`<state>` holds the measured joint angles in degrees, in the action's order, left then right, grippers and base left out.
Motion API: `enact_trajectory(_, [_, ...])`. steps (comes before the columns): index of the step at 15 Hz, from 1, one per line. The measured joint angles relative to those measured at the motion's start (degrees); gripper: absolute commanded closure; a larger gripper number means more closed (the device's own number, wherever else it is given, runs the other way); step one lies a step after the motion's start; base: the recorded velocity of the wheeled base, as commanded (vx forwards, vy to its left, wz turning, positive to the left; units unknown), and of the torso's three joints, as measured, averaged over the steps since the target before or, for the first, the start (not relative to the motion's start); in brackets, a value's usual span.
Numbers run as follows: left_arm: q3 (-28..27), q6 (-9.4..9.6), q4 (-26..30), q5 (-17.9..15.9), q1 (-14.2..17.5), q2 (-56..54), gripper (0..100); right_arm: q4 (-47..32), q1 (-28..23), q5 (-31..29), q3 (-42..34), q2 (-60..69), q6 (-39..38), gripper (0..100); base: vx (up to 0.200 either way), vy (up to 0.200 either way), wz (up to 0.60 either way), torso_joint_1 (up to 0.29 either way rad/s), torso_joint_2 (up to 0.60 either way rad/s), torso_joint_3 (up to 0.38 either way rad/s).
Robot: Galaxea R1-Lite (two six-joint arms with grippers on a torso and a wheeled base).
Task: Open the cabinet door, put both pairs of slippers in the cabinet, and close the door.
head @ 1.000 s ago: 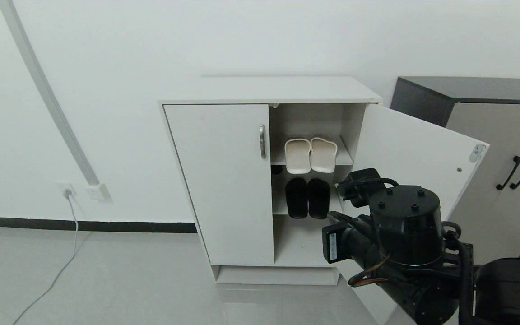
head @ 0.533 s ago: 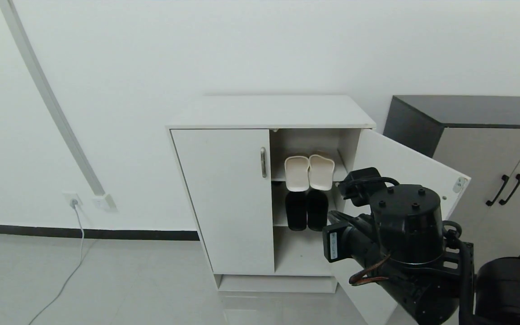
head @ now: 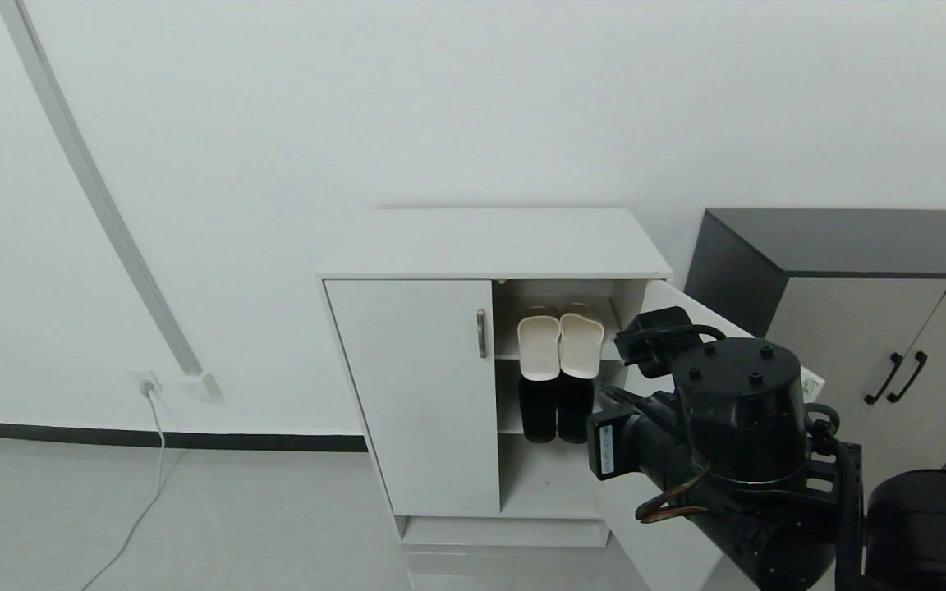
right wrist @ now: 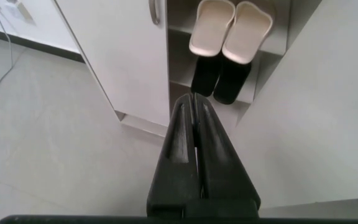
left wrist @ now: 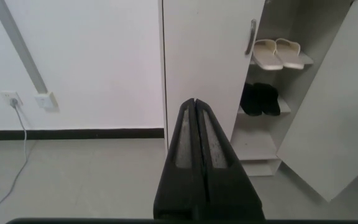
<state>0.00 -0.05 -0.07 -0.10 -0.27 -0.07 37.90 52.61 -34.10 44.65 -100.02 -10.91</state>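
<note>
The white cabinet (head: 489,242) stands against the wall with its left door (head: 415,394) closed and its right door (head: 662,550) swung open. A white pair of slippers (head: 560,345) lies on the upper shelf. A black pair of slippers (head: 555,408) sits on the shelf below. My right gripper (right wrist: 193,96) is shut and empty, held in front of the open compartment, apart from the slippers (right wrist: 230,28) and beside the open door (right wrist: 309,112). My left gripper (left wrist: 194,102) is shut and empty, farther back, facing the closed door (left wrist: 207,62).
A grey cabinet with a dark top (head: 851,246) stands right of the open door. A wall socket with a trailing cable (head: 147,383) is at the left. Bare floor (head: 194,517) spreads in front and to the left.
The whole head view has shifted: the cabinet now sits lower and smaller in the picture, so the camera has drawn back. The right arm holds the same place in view.
</note>
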Motion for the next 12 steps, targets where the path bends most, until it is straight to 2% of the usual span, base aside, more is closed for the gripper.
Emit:
enact_trajectory(7, [0.0,-0.02,0.0,0.0,0.0,0.0,100,0.1,0.0,-0.2,-0.2,0.0,0.0,100,0.0,0.0,0.0,0.257,-0.58,-0.331])
enact_trajectory(12, [0.0,0.02,0.0,0.0,0.0,0.0,100,0.0,-0.3,-0.1,-0.5,0.0,0.0,100,0.0,0.0,0.0,0.031,-0.07,-0.035])
